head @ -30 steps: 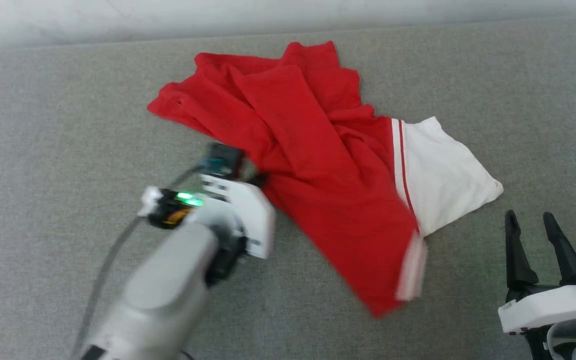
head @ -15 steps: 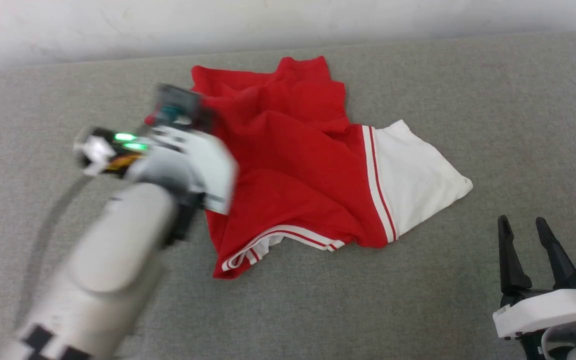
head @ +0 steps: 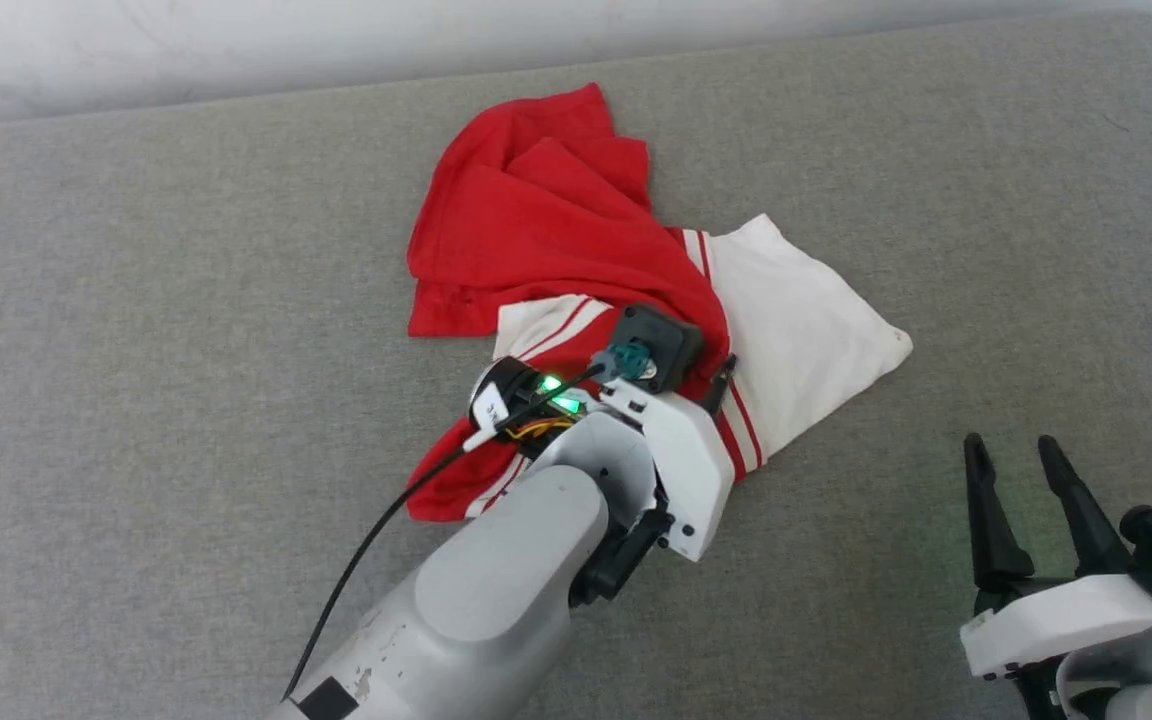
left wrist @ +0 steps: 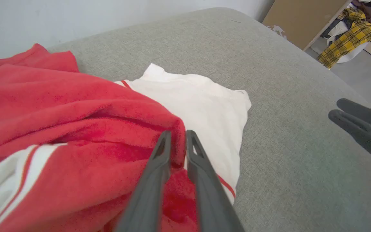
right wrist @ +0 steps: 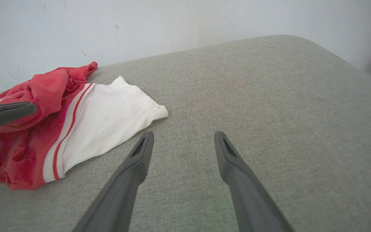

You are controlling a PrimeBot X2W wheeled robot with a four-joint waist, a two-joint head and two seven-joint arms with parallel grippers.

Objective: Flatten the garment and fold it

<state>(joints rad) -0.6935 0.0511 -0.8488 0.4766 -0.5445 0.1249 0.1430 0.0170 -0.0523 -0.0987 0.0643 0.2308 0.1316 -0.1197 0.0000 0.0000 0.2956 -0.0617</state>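
Garment (head: 536, 210) lies crumpled near the cushion's (head: 136, 350) far edge, its white sleeve (head: 806, 320) spread toward the right edge. My left gripper (left wrist: 178, 137) sits astride its red cloth, jaws narrowly apart; whether they pinch it I cannot tell. My right gripper (head: 1021, 450) hovers wide open over bare cushion, well apart from the garment.

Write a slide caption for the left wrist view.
Left gripper, fingers narrowly apart, straddles a red fold of the crumpled garment on grey upholstery.

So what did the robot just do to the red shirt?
The left tool pulled the shirt about, then swung right across it. The shirt went from spread out to bunched up. The tool's jaws are now slightly apart at a red fold, and whether it grips is unclear. The right tool stayed open, off the shirt.
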